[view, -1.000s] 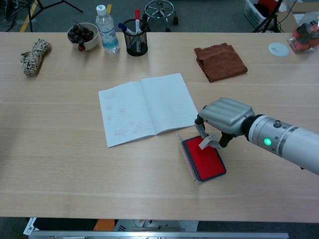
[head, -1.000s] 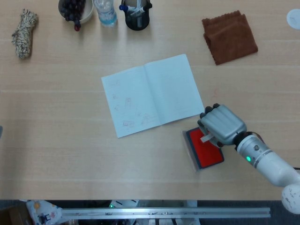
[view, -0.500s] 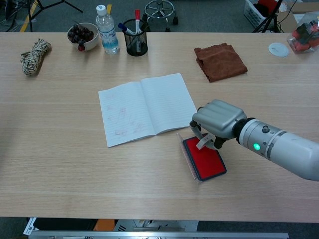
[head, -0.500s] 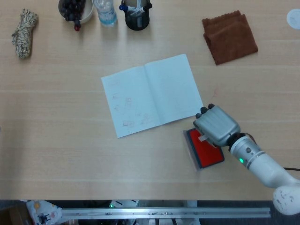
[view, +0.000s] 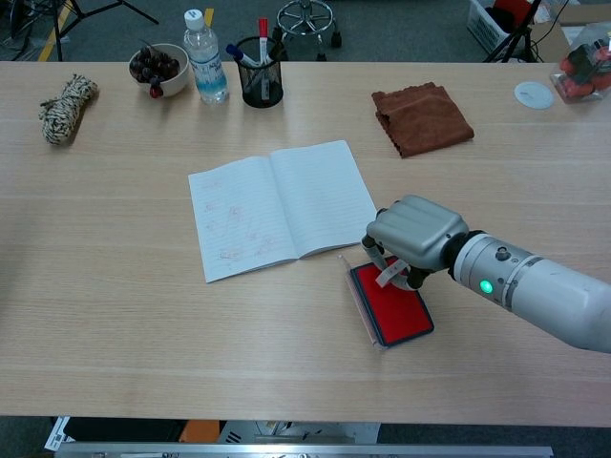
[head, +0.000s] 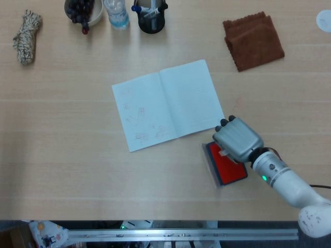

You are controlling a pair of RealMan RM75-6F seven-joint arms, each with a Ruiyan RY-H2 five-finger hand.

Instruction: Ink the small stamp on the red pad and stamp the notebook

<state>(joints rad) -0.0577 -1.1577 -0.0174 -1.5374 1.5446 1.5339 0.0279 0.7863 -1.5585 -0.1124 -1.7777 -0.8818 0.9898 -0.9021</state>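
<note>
- Small pale stamp [view: 391, 274], tilted over the pad's far end.
- Flat rectangular red ink pad [view: 391, 303], dark-rimmed.
- Open white lined notebook [view: 279, 208], flat, faint marks on its left page.

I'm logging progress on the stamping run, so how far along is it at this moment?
Done: the right hand holds the small stamp. In hand: inking, with the stamp at the red pad. Left: stamping the open notebook, whose left page shows faint reddish marks; the right page looks unmarked.

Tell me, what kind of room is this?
Probably a lab or office work room: a long wooden desk with a pen holder and notebook, and a rolling stool behind.
</note>
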